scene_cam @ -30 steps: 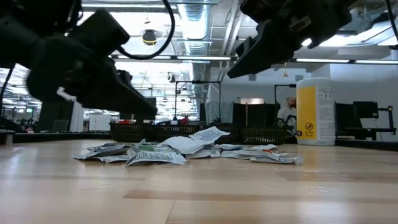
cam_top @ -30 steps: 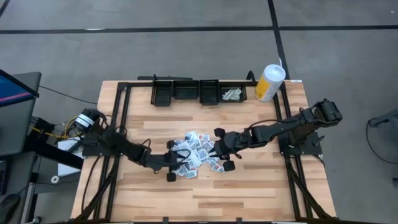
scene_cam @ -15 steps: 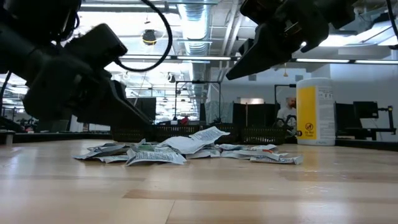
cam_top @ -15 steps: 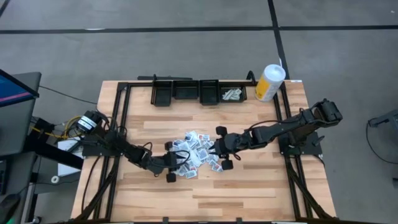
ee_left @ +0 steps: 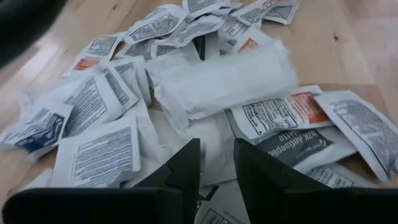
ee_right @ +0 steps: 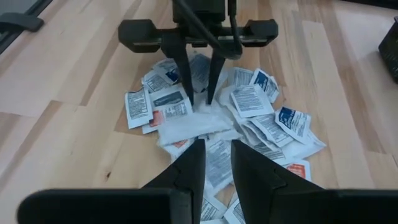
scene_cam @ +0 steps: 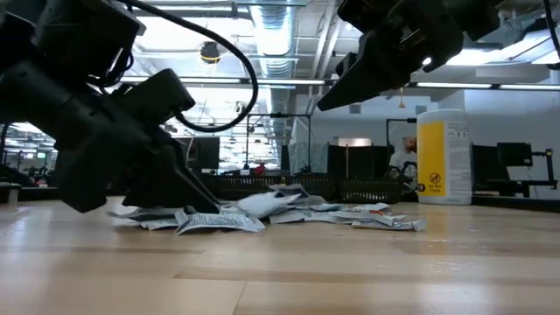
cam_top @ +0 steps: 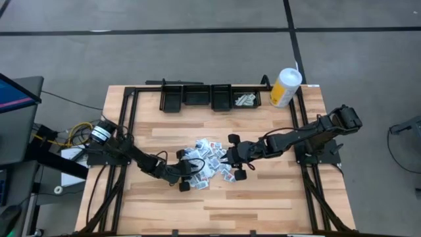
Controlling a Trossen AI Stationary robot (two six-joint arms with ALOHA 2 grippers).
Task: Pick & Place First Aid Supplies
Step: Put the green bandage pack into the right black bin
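Wooden table (cam_top: pixel 263 197) carries a packet pile (cam_top: pixel 209 161) at its middle. Left gripper (ee_right: pixel 198 99) is down at the pile's edge, fingers slightly apart, tips on the packets. Right gripper (cam_top: pixel 227 160) hovers above the opposite side, fingers slightly apart, empty

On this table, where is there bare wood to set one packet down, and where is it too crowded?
Bare wood lies between the packet pile and the black bins, and along the table's near edge. The middle is crowded: the left gripper and right gripper flank the pile. The canister occupies the far right corner.
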